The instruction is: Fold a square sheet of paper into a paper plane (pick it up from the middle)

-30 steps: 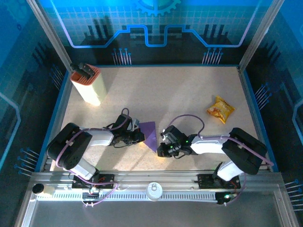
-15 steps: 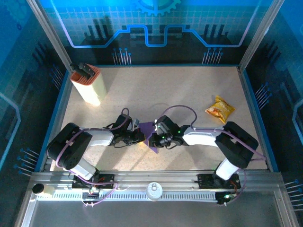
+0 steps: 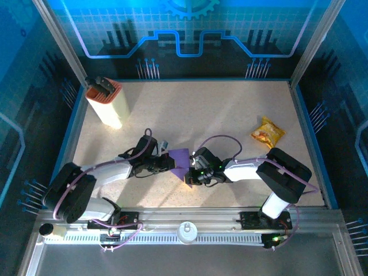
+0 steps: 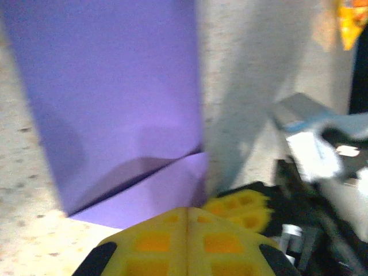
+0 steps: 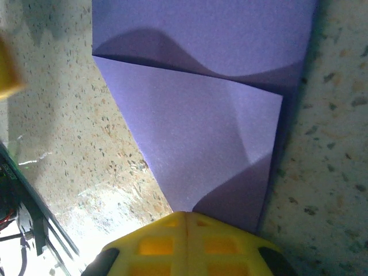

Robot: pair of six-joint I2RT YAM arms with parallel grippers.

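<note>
Top view: we see the left gripper (image 3: 171, 163) and the right gripper (image 3: 188, 174) facing each other low over the surface (image 3: 230, 109). The purple sheet of paper (image 3: 180, 158) lies between them, towards the near edge.
Left wrist view: close up, the sheet of paper (image 4: 115, 86) lies flat with one flap folded over. The other arm's yellow fingers (image 4: 238, 208) sit just beside its edge, and the snack packet (image 4: 352, 20) shows far off.
Right wrist view: we see the fold lines, a triangular flap whose tip runs to the pads.
Jaws, left: pressed together (image 4: 187, 230).
Jaws, right: pressed together (image 5: 184, 230); we cannot tell whether paper is nipped.
Count: one sheet, one snack packet (image 3: 267, 132), one cream-and-orange box (image 3: 107, 106), two grippers.
Containers: the box stands at the far left with a dark thing (image 3: 103, 85) at its orange top; we cannot tell what it is.
</note>
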